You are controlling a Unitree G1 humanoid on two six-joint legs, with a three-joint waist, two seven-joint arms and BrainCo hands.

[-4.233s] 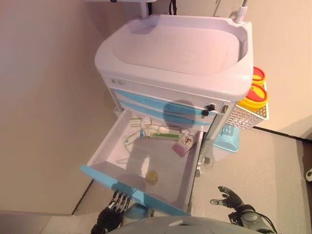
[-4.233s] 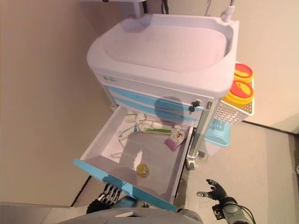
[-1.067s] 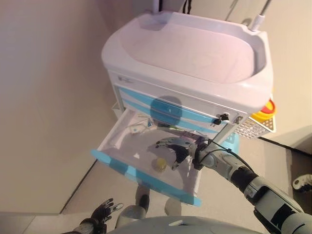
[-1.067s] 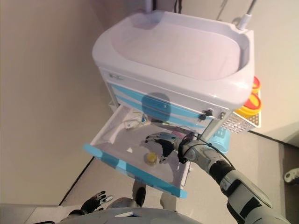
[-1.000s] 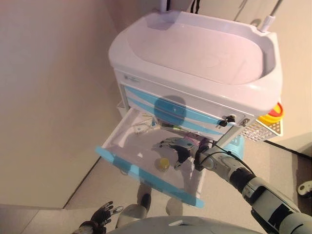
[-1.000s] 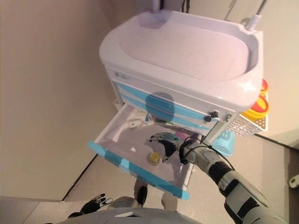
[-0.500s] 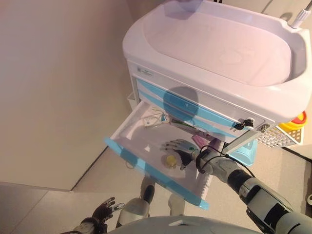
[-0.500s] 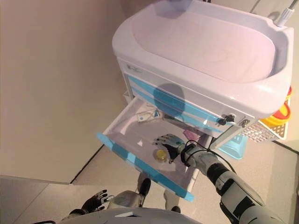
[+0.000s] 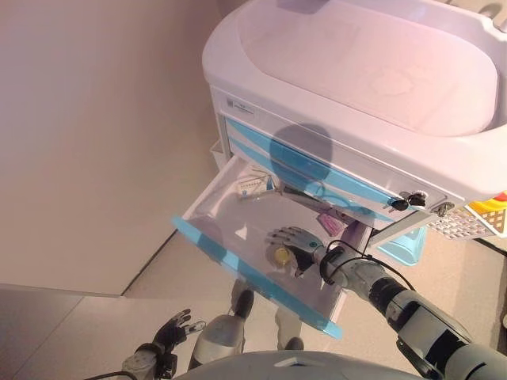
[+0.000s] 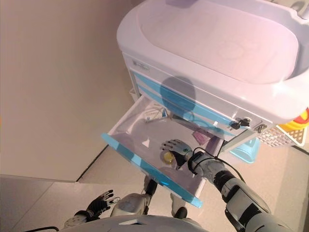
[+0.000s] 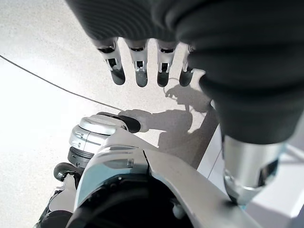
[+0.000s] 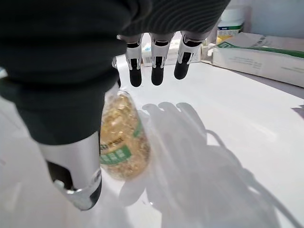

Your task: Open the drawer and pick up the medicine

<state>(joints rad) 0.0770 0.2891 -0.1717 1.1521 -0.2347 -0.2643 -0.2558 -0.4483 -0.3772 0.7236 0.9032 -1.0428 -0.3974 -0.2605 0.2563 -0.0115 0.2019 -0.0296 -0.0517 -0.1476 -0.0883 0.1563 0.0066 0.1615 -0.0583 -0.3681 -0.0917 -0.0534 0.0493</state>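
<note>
The cart's bottom drawer (image 9: 207, 207) stands pulled out, its blue front (image 9: 253, 279) nearest me. A small clear medicine bottle (image 12: 121, 137) of yellow capsules with a green label stands upright on the drawer floor; it also shows in the left eye view (image 9: 281, 255). My right hand (image 9: 295, 240) is inside the drawer, open, right over the bottle. In the right wrist view its straight fingers (image 12: 154, 66) reach past the bottle and its thumb (image 12: 76, 175) is on the bottle's other side. My left hand (image 9: 170, 331) hangs low by the floor, open and empty.
Flat medicine boxes (image 9: 255, 186) lie at the drawer's back, one green and white (image 12: 256, 59), and a pink box (image 9: 331, 225) at its right. The white cart top (image 9: 364, 71) overhangs the drawers. A white wire basket (image 9: 475, 226) and a light blue bin (image 9: 404, 249) are at the cart's right.
The camera has shifted. My right hand came up from low at the right into the drawer and settled over the bottle. My left hand left the drawer front and dropped low.
</note>
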